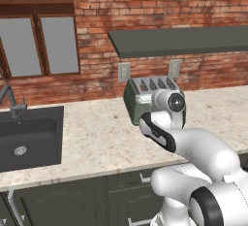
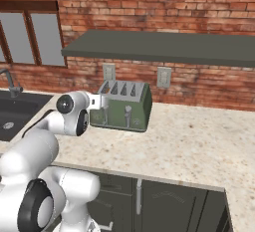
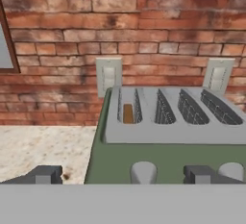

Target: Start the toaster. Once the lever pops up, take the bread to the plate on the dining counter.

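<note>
Gripper [image 3: 122,174] is held wide open right at the toaster [image 3: 168,136] front, lined up for the lever [image 3: 143,171]; bread [image 3: 128,113] is sat in the slot.

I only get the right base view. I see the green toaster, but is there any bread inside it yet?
Observer: Yes. The hand view looks down into the toaster, and a brown slice of bread sits low in the leftmost slot.
Operator: Is the robot's hand open or closed?
Observer: Open. In the hand view the end effector has its dark finger tips wide apart, with nothing gripped.
Operator: What is it pointing at?
Observer: The toaster's front top edge. A silver lever shows between the finger tips, and I can't tell if they touch it.
</note>
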